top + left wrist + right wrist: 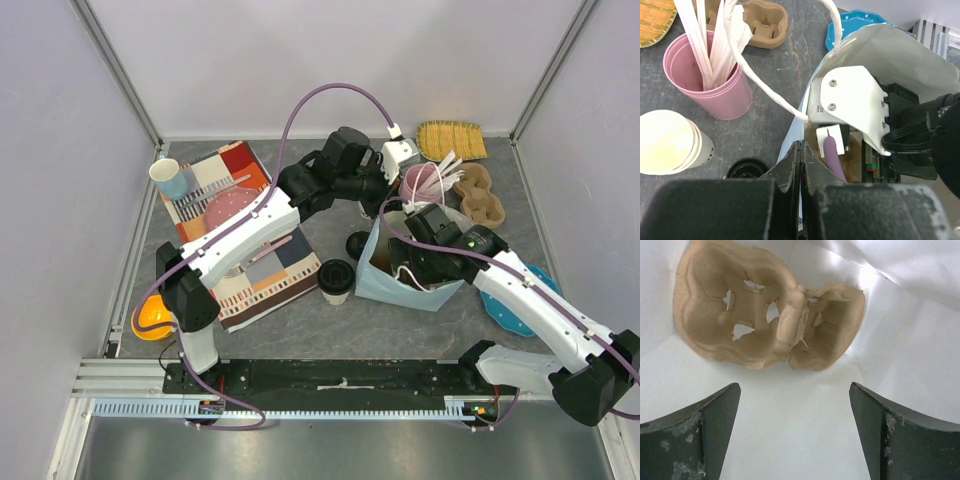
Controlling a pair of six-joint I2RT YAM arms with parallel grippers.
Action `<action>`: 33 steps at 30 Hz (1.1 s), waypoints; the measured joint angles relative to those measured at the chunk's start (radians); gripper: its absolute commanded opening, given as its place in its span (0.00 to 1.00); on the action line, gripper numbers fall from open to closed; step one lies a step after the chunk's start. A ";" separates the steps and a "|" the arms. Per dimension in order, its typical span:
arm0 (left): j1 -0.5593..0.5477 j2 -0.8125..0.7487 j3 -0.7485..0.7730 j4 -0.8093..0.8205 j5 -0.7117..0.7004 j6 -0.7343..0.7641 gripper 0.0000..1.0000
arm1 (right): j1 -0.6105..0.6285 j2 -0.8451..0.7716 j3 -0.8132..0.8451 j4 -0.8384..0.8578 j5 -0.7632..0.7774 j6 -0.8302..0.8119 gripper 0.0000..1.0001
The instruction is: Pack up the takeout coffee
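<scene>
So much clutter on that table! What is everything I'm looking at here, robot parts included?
Small white paper cup with black lid: one, table centre, left of bag.
Light-blue paper bag: one, open, centre-right.
Brown pulp cup carrier: one, inside bag.
Second brown pulp carrier: one, far right.
Pink cup of white straws: one, behind bag.
Loose black lid: one, beside bag.
Patterned placemat: one, left.
Blue-banded white cup: one, far left.
Woven yellow mat: one, far right corner.
Left gripper: shut, at bag's edge.
Right gripper: open, inside bag.
</scene>
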 measured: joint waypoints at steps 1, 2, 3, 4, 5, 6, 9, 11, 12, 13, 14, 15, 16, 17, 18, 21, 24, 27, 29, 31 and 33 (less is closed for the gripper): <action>0.000 -0.001 -0.002 0.006 0.000 0.000 0.02 | 0.000 0.000 0.014 -0.012 0.008 -0.004 0.98; 0.000 -0.001 -0.002 0.010 0.002 0.000 0.02 | 0.000 0.000 0.027 -0.026 0.018 -0.009 0.98; 0.000 -0.002 -0.002 0.015 0.005 0.000 0.02 | 0.000 0.001 0.040 -0.041 0.029 -0.013 0.98; 0.000 -0.002 -0.002 0.019 0.007 0.000 0.02 | 0.000 0.002 0.051 -0.054 0.040 -0.019 0.98; 0.000 -0.002 -0.003 0.024 0.008 0.000 0.02 | 0.000 0.004 0.061 -0.064 0.052 -0.021 0.98; 0.000 -0.002 -0.004 0.028 0.010 -0.001 0.02 | 0.000 0.006 0.074 -0.080 0.066 -0.026 0.98; 0.000 -0.002 -0.006 0.044 0.016 -0.002 0.02 | 0.000 0.011 0.117 -0.125 0.116 -0.035 0.98; -0.001 -0.003 -0.006 0.056 0.021 -0.007 0.02 | 0.000 0.014 0.155 -0.158 0.148 -0.041 0.98; -0.001 -0.005 -0.006 0.063 0.025 -0.011 0.02 | 0.000 0.014 0.172 -0.169 0.161 -0.047 0.98; -0.001 -0.008 -0.006 0.068 0.026 -0.013 0.02 | 0.000 0.014 0.190 -0.180 0.168 -0.054 0.98; -0.002 -0.010 -0.007 0.071 0.028 -0.014 0.02 | 0.000 0.016 0.211 -0.192 0.178 -0.057 0.98; -0.002 -0.011 -0.009 0.066 0.026 -0.015 0.02 | 0.000 0.016 0.237 -0.192 0.187 -0.056 0.98; -0.002 -0.011 -0.013 0.062 0.026 -0.014 0.02 | -0.001 0.016 0.272 -0.189 0.198 -0.058 0.98; -0.002 -0.011 -0.022 0.056 0.027 -0.014 0.02 | -0.001 0.016 0.302 -0.182 0.208 -0.059 0.98; -0.005 -0.011 -0.032 0.050 0.028 -0.014 0.02 | -0.001 0.016 0.337 -0.172 0.220 -0.060 0.98; -0.014 -0.010 -0.050 0.032 0.028 -0.014 0.02 | -0.001 0.009 0.407 -0.145 0.254 -0.061 0.98; -0.016 -0.009 -0.052 0.026 0.029 -0.014 0.02 | -0.002 0.006 0.426 -0.134 0.261 -0.062 0.98; -0.016 -0.009 -0.052 0.026 0.028 -0.014 0.02 | -0.002 0.021 0.426 -0.134 0.262 -0.063 0.98; -0.016 -0.009 -0.054 0.026 0.029 -0.014 0.02 | -0.002 0.032 0.425 -0.134 0.262 -0.064 0.98; -0.016 -0.009 -0.058 0.026 0.029 -0.015 0.02 | -0.002 0.035 0.426 -0.134 0.261 -0.066 0.98; -0.015 -0.009 -0.060 0.026 0.029 -0.015 0.02 | -0.003 0.035 0.430 -0.137 0.261 -0.071 0.98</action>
